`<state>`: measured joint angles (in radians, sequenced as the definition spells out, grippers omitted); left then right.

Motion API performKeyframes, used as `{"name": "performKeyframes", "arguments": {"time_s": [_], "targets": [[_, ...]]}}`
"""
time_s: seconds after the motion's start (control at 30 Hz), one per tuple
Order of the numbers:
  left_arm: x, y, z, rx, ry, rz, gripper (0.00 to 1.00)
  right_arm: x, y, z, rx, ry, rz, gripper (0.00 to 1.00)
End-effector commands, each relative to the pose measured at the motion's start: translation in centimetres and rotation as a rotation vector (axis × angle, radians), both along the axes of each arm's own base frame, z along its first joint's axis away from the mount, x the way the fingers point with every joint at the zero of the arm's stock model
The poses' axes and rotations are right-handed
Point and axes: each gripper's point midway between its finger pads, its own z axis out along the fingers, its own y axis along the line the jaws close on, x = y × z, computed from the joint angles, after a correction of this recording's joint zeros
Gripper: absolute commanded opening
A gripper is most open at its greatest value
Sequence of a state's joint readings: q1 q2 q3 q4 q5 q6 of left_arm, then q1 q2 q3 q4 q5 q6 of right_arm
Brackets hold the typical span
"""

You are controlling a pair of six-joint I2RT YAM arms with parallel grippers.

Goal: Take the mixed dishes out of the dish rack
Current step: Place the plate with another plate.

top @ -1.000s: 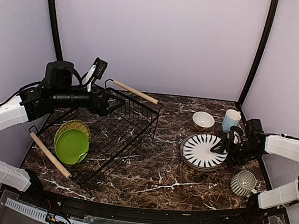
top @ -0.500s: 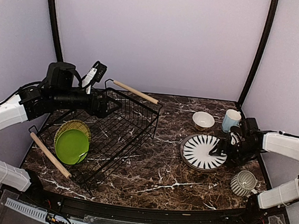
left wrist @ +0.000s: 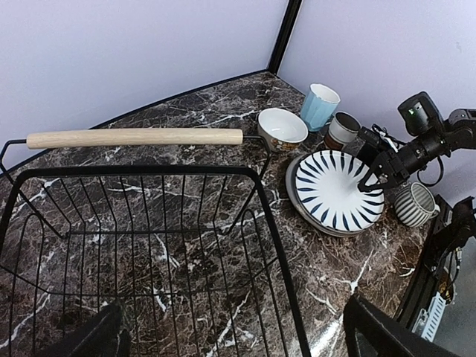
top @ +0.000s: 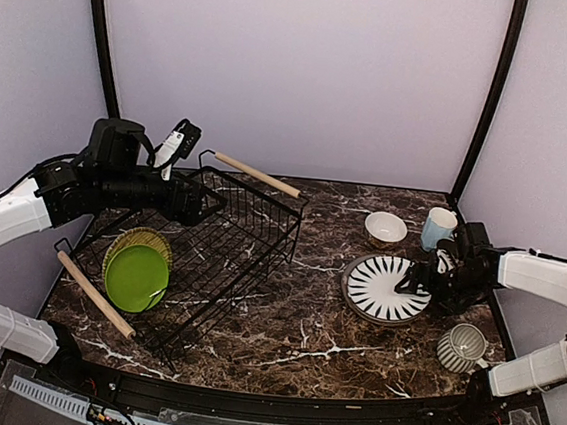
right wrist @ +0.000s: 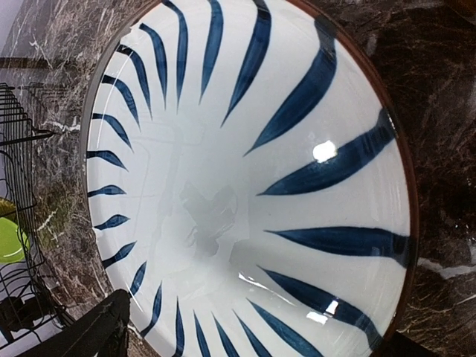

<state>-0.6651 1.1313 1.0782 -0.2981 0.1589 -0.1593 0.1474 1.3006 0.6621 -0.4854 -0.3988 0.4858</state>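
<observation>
green plate (top: 136, 279): looks hard, slippery, may break; leans in rack (top: 254, 210) | best grab: top rim | left gripper (top: 202, 205): open, empty | right gripper (top: 420, 279): open over striped plate (top: 382, 287)

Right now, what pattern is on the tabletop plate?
Plate: dark-blue radial stripes on white; right wrist view.

Two arms of the same build, in white and black. Left arm (top: 1, 222): smooth white shells on the long segments, a bulky matte black cylinder at the joint, a slim black forearm. Small white-and-black block (top: 177, 142) mounted above the wrist, with looped black cables (top: 157, 146) beside it. Left claw (top: 207, 203): black, with two blunt dark fingers (left wrist: 97, 338). Right arm (top: 546, 279): rounded white shells again, black joint housings between them, a boxy black wrist module. Right claw (top: 421, 278): black, narrow and angular, with thin dark wires (left wrist: 430, 158) just behind it.
</observation>
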Motion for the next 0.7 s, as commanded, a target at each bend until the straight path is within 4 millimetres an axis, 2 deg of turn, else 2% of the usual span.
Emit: {"name": "performKeyframes", "arguments": {"time_s": [0.0, 0.23, 0.4, 0.67], "targets": [[-0.2, 0.5, 0.7, 0.018, -0.014, 0.007, 0.99, -0.4, -1.4, -0.4, -0.088, 0.02, -0.017, 0.92], [-0.1, 0.6, 0.4, 0.029, -0.007, 0.014, 0.99, 0.6, -1.6, -1.4, -0.137, 0.027, -0.02, 0.96], [-0.2, 0.4, 0.3, 0.023, 0.007, 0.006, 0.99, 0.2, -1.5, -2.1, -0.159, 0.055, -0.007, 0.98], [0.1, 0.7, 0.0, 0.043, 0.002, 0.028, 0.99, -0.9, -1.7, -0.5, -0.159, 0.043, -0.021, 0.99]]}}
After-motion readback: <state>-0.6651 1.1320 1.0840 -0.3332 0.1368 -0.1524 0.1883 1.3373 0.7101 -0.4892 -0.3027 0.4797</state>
